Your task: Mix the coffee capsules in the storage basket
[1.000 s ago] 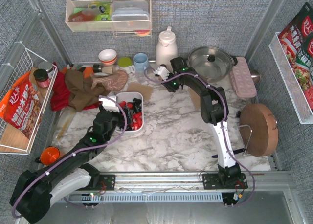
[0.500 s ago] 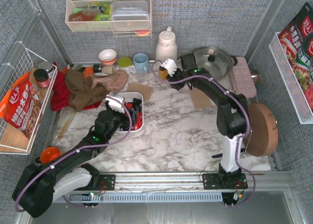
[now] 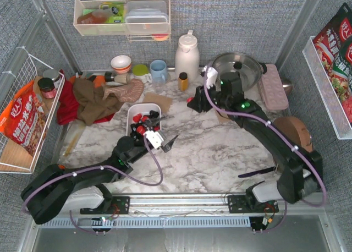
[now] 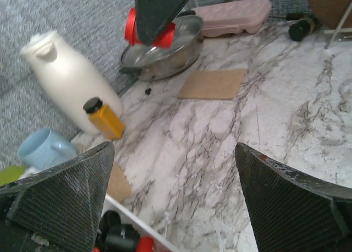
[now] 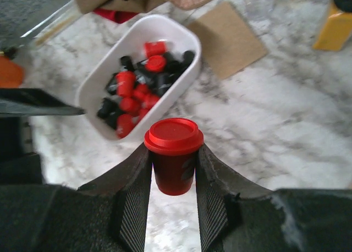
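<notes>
The white storage basket sits left of centre on the marble table, with several red and black coffee capsules in it. My right gripper is shut on one red capsule and holds it above the table, to the right of the basket. That capsule also shows at the top of the left wrist view. My left gripper is open and empty, well above the marble just right of the basket's near end.
A white jug, a small orange-yellow bottle, a blue mug and a lidded steel pot stand at the back. A pink tray and round wooden board are right. Cloths lie left.
My left gripper has drawn back from over the basket to its right side. My right gripper has risen from the table by the bottle, holding a red capsule.
</notes>
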{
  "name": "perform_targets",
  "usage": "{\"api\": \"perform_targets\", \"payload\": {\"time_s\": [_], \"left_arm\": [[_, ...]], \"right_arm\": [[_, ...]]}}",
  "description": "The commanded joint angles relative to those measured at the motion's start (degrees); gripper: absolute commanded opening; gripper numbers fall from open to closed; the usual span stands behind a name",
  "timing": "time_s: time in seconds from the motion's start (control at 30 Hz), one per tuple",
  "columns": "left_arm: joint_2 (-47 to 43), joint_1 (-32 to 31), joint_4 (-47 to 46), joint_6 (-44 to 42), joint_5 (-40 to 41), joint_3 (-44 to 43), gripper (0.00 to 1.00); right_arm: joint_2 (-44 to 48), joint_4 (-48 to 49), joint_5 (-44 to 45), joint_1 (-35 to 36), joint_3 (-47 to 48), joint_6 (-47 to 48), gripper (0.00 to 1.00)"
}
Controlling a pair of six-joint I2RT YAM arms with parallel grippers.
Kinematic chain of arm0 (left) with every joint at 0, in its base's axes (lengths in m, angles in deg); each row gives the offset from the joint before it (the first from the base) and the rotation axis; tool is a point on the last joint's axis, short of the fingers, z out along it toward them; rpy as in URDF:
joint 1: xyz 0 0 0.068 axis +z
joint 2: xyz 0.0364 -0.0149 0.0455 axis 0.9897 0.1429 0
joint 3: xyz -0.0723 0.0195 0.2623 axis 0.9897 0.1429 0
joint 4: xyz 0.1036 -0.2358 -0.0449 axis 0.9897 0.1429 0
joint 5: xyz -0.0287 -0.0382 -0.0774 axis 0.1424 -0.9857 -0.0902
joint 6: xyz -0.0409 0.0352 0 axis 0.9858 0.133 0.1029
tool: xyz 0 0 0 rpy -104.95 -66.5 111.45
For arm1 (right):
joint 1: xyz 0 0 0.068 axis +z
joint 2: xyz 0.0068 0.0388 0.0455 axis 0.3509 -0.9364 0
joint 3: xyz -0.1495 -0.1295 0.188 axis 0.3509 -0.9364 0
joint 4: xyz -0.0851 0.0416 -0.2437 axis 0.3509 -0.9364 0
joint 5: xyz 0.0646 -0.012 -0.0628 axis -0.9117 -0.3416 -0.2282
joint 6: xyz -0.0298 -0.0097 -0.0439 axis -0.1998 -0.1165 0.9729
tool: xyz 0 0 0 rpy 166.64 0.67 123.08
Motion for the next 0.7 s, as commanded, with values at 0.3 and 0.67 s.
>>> {"api": "perform_targets", "payload": {"time_s": [0.3,0.67], "left_arm": [[11.27,-7.08,-21.48,-8.98,-6.02,-2.52,0.99],[18.03,-11.36,-23.61,-10.28,-6.31,-6.94,0.99]], "right_arm": [[22.52,7.22,3.34,9.20,-20.69,-18.04,0.32],[27.92,5.27,4.14,11.48,-23.45,-16.58,0.32]]}}
